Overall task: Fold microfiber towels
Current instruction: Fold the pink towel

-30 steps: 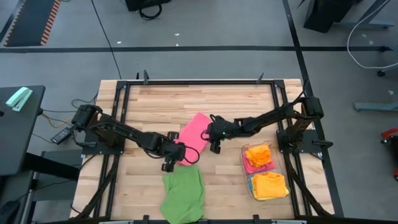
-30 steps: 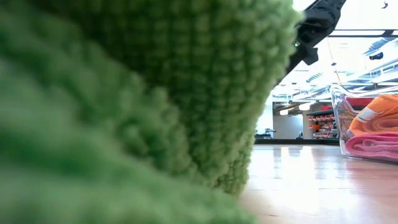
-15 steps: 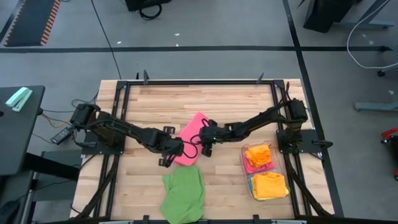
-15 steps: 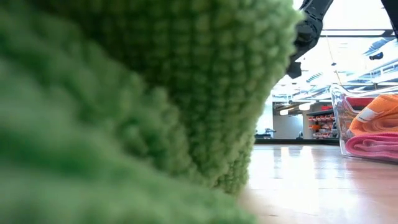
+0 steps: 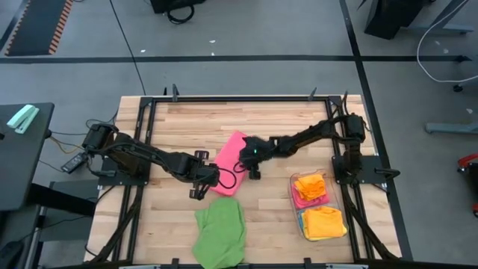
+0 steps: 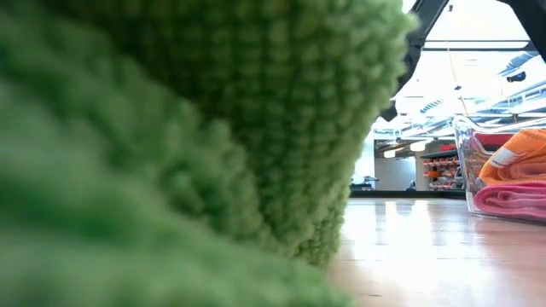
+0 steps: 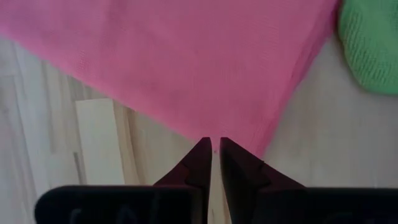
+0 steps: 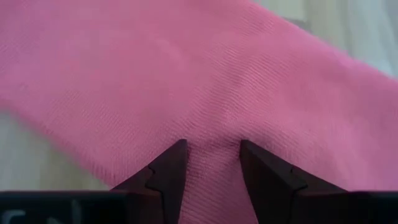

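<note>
A pink microfiber towel (image 5: 231, 164) lies flat at the table's middle. A green one (image 5: 220, 233) lies rumpled at the near edge and fills most of the low view (image 6: 171, 145). My left gripper (image 5: 213, 183) is at the pink towel's left edge, its fingers (image 7: 200, 163) closed to a thin slit. My right gripper (image 5: 252, 170) stands open on the towel's right part, pointing slantwise down. Folded orange and pink towels lie in a clear bin (image 5: 337, 224). My left gripper is at the pink towel's edge (image 7: 214, 138) with its fingertips, coming steeply from above on the towel's left side. How much cloth, if any, lies between the tips, I cannot tell. The towel stays flat on the table. My right gripper has both open fingertips (image 8: 169, 163) set on the pink towel's top face, slanting down from the table's right. The cloth (image 8: 212, 155) between them puckers up a little, with creases running away from it.
The clear bin (image 6: 465, 162) stands at the table's right near corner. Black frame rails (image 5: 142, 149) run along the table's left and right sides. Bare wood (image 5: 224, 119) lies beyond the pink towel toward the far edge.
My right gripper has sunk toward the table and gone toward its left edge, rolling as it went, and now stands on the pink towel. My left gripper has shifted slightly toward the left edge. The towels lie as before.
</note>
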Action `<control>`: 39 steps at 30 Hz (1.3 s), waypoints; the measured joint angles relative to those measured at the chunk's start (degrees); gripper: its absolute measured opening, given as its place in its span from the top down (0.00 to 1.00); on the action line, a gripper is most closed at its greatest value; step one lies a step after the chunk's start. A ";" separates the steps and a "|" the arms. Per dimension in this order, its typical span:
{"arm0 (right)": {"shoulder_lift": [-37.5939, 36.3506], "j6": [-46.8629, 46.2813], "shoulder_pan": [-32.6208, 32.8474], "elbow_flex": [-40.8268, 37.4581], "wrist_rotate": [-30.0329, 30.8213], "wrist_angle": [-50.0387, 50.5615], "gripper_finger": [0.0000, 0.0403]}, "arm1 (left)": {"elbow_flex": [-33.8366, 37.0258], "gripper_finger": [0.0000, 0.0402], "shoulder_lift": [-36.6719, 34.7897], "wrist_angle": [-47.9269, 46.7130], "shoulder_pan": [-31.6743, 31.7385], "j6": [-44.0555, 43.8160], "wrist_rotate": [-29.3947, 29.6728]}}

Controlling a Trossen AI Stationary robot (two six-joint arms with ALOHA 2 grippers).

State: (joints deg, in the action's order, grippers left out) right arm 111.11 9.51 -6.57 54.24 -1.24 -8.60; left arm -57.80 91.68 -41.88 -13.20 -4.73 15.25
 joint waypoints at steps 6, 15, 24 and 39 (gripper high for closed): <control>-0.10 19.91 -9.57 -0.04 -15.37 1.42 0.60 | 0.00 0.90 0.00 1.84 0.27 0.03 0.10; -1.78 18.47 -14.30 5.91 -18.35 12.77 0.60 | 0.00 0.88 0.02 11.72 0.23 5.77 -0.48; -4.74 13.00 -3.38 6.73 -14.01 13.11 0.60 | 0.07 0.73 1.44 13.93 0.58 11.65 -0.50; -4.70 4.27 12.99 -2.04 5.18 -2.39 0.60 | 0.04 0.76 1.09 7.79 1.40 11.43 0.07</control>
State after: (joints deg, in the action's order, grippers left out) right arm 106.41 13.78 6.42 52.20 3.94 -10.99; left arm -57.76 92.77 -34.09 -11.80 6.71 15.31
